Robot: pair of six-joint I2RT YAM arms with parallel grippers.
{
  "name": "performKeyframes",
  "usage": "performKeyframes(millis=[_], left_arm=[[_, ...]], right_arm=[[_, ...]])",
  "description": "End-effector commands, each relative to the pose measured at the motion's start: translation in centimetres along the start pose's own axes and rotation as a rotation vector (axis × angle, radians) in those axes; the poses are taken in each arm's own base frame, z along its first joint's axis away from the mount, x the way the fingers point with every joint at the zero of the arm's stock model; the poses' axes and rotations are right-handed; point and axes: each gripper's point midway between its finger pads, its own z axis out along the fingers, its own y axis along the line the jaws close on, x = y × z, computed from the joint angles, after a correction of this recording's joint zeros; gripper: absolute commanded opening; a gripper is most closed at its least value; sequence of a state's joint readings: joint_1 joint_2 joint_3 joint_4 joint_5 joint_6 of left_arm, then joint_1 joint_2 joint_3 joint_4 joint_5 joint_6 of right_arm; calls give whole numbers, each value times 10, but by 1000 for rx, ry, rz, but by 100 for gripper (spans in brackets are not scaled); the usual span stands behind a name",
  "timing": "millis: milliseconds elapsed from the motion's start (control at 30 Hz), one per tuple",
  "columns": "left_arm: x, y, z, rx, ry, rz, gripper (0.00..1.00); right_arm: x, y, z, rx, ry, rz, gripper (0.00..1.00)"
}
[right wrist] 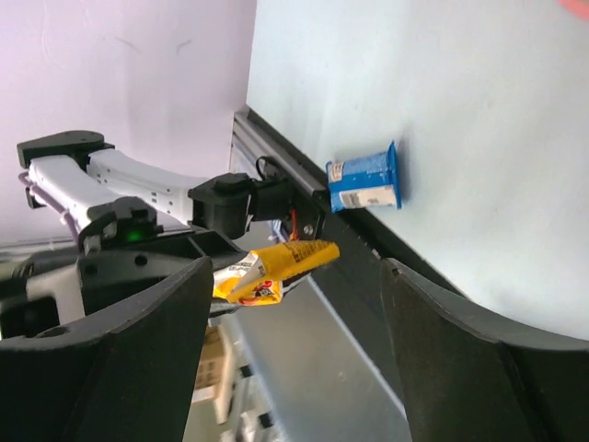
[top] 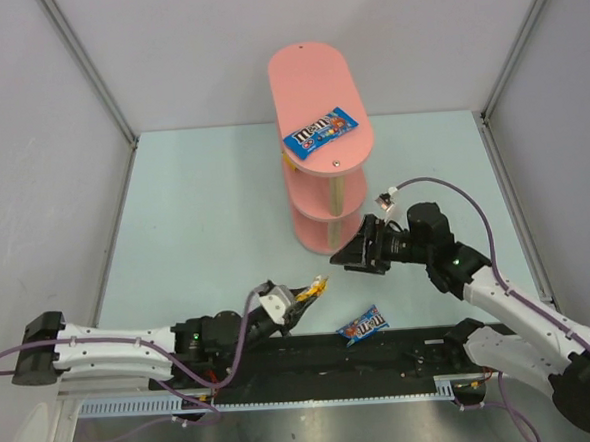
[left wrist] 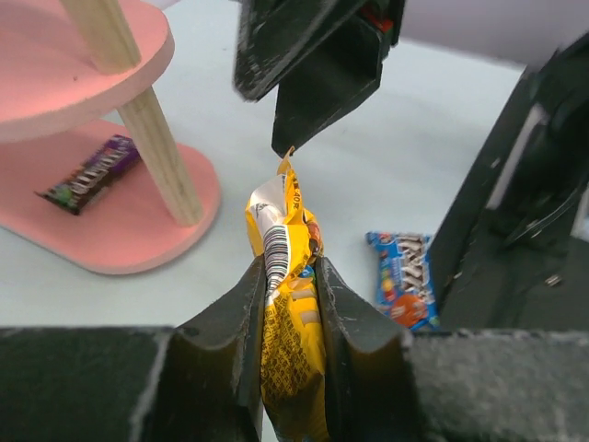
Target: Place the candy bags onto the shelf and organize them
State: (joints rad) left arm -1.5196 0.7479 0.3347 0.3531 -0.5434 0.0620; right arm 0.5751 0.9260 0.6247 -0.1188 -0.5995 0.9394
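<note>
Left gripper pinches a yellow packet between its fingers, tip pointing toward two o'clock at the right gripper, whose jaws stand spread wide.

Shelf: blue bag on top board
Left gripper: clamped on yellow bag
Table: second blue bag, near front edge
Right gripper: beside shelf foot

blue candy bags: 2 | yellow candy bags: 2 | purple candy bag: 1 | shelf: 1
</note>
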Motion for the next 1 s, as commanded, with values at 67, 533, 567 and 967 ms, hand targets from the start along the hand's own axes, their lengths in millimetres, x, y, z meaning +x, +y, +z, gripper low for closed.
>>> performKeyframes(millis=[67,533,567,967], left_arm=[[-24,-7,-4,41,-189,-548,14],[-52,-31,-8,434,-315,-1036,14],[-71,-30,-16,492,-392,-1043,14],[-89,-44,1,637,-413,-1032,15]], right_arm=[[-11,12,-13,-77,-122,-224,79],[7,22,-14,-195,-87,-331,80],[9,24,-14,-204,-77,-333,80],[24,32,-21,-239,-44,-360,79]])
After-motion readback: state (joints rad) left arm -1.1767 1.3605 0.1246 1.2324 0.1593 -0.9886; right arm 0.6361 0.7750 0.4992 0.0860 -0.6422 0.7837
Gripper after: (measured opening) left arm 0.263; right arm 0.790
